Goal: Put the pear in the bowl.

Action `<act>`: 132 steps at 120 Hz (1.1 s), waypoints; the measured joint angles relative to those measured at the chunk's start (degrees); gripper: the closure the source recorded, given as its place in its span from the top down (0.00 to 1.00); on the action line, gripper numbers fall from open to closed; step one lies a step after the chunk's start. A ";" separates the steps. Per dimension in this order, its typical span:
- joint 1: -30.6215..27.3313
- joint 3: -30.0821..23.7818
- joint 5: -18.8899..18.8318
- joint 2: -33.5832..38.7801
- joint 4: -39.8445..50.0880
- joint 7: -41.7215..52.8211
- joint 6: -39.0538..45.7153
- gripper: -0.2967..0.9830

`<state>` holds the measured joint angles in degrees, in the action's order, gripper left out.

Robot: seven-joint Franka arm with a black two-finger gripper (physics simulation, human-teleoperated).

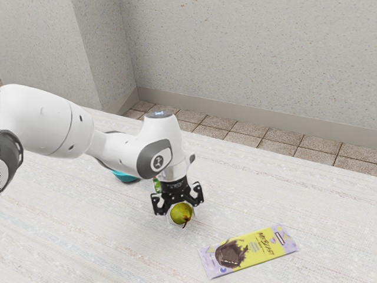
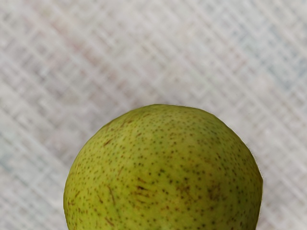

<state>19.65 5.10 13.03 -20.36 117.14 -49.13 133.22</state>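
Note:
The black gripper [image 1: 181, 208] is low over the table in the exterior view, its fingers spread wide and open. Between and just below them is the green pear [image 1: 181, 213], its stem toward the view's lower edge, with a gap on at least one side. Large and close under the hand, the speckled pear [image 2: 165, 172] also appears in the wrist view. A teal object [image 1: 125, 176], possibly the bowl, is partly hidden behind the arm in the exterior view.
A yellow and lilac chocolate bar packet [image 1: 250, 250] lies on the pale table [image 1: 70, 224], toward the exterior view's lower right. Something green [image 1: 157, 185] is partly hidden right behind the gripper. A wall stands beyond the tiled floor.

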 joint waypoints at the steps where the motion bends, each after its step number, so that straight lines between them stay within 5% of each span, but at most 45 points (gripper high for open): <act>1: -0.01 0.00 0.01 -0.06 -0.11 0.02 0.04 0.69; 91: 0.05 0.02 -0.34 -2.24 -1.70 1.33 1.62 0.52; 132: 1.10 0.02 -1.88 1.49 -2.42 0.24 0.72 0.34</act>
<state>20.75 5.11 11.15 -18.87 114.72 -48.89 133.94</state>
